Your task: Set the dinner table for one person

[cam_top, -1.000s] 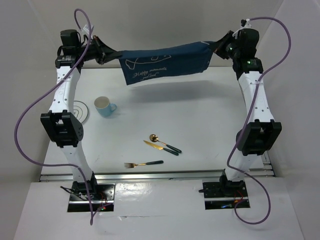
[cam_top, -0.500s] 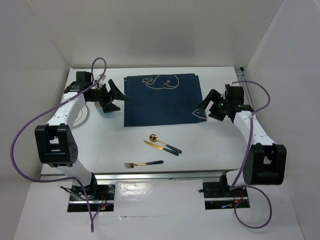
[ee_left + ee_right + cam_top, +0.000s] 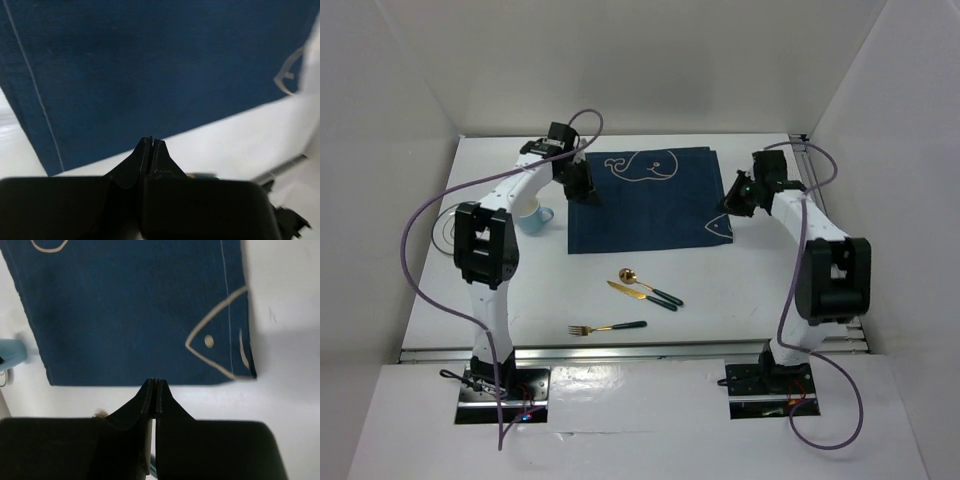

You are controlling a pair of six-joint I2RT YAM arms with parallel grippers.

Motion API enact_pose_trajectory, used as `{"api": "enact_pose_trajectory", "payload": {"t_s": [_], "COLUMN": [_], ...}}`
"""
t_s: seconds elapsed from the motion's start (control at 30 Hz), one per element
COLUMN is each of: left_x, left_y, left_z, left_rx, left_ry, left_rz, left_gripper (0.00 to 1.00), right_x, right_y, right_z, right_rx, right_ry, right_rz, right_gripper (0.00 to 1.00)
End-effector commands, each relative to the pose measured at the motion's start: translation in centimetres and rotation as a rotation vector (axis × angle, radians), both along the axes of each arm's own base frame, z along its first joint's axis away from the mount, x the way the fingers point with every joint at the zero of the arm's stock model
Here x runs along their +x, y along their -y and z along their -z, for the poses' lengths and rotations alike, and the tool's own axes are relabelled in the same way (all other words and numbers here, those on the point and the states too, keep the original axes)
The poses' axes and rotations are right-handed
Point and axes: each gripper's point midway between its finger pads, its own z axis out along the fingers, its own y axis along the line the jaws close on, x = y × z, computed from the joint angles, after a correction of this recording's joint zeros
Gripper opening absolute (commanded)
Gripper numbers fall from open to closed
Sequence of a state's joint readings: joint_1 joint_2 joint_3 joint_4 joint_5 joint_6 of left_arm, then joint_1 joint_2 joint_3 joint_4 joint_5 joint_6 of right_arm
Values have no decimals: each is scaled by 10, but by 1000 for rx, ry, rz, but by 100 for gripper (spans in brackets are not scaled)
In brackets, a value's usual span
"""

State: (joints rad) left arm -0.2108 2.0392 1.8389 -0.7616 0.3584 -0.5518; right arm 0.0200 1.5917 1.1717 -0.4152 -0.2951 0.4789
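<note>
The placemat lies flat toward 12 o'clock on the wide white worktop, the left fingers and right fingers are pressed together on nothing, so next one must probably open for the plate at 9 o'clock.

dinner table, large flat white rectangular top, set level, surface plain and smooth, metal rail noted along near edge, more rail glimpsed at far right corner, far and side edges closed in by white walls
</note>
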Motion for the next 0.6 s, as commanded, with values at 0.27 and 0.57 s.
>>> {"api": "enact_pose_trajectory", "payload": {"t_s": [0.27, 0.57], "left_x": [10, -21], "left_y": [-18, -26], "left_z": [74, 116], "left_rx": [220, 229], "left_ry": [-131, -240], "left_rz": [-67, -58], "left_gripper": [0, 0], "right_x": [56, 4], "right_y": [-24, -17], "right_z": [75, 109], "right_rx": [-24, -30], "right_ry": [-148, -216], "right_rz": [-9, 24], "right_gripper": [0, 0]}}
